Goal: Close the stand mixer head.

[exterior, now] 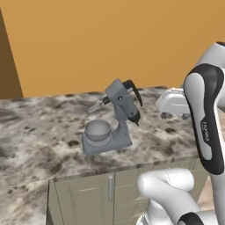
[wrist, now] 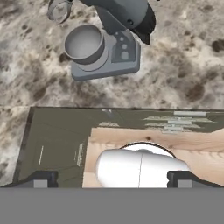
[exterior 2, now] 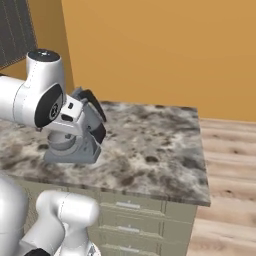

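The small grey stand mixer stands on the marble counter (exterior: 39,132). Its stand mixer head (exterior: 123,102) is tilted up and back, black tapered end to the right and the whisk (exterior: 94,107) lifted clear of the round metal bowl (exterior: 97,129). In the hand view the stand mixer head (wrist: 127,11) lies at the top edge, above the bowl (wrist: 84,43) and flat base (wrist: 120,61). My gripper (exterior: 174,113) hovers to the right of the mixer at about head height, apart from it. Its fingertips (wrist: 41,179) stand wide apart, open and holding nothing. The arm partly hides the stand mixer head (exterior 2: 92,102) in the right base view.
Grey-green cabinet drawers (exterior: 92,193) sit below the counter's front edge. An orange wall (exterior: 110,39) backs the counter. Wooden floor (exterior 2: 230,165) lies beyond the counter's right end. A dark panel (exterior 2: 15,30) hangs at the upper left.
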